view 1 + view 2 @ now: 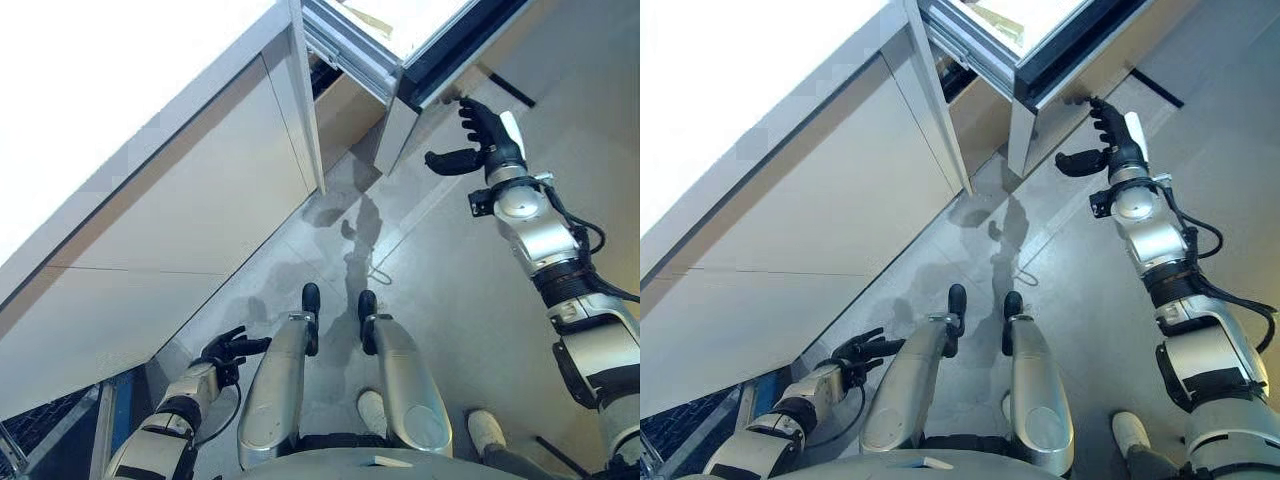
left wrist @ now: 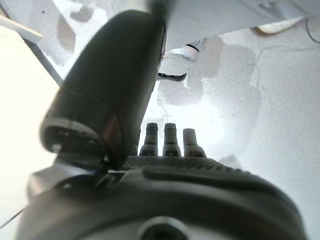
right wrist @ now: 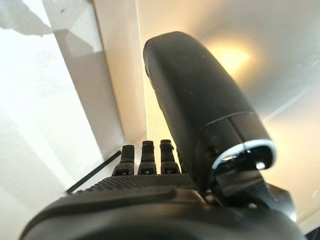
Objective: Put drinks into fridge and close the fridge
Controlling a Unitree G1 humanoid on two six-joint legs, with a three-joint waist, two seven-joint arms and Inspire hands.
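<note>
Left eye view: the right hand [image 1: 487, 140] is raised to the front of the open fridge drawer, a pale panel with a dark frame [image 1: 440, 62], fingers extended and fingertips at or just short of its front face, thumb spread aside. The drawer stands pulled out on its silver rails, set among cream cabinet panels [image 1: 180, 210]. No drink shows in any view, and both hands are empty. The left hand [image 1: 230, 350] hangs low by the grey tiled floor [image 1: 440, 300], fingers spread open. Closing appears to be the step in hand. Risks: fingertips on so smooth a face may slip off mid-push, leaving the drawer ajar; a thumb lingering near the gap could be caught.
</note>
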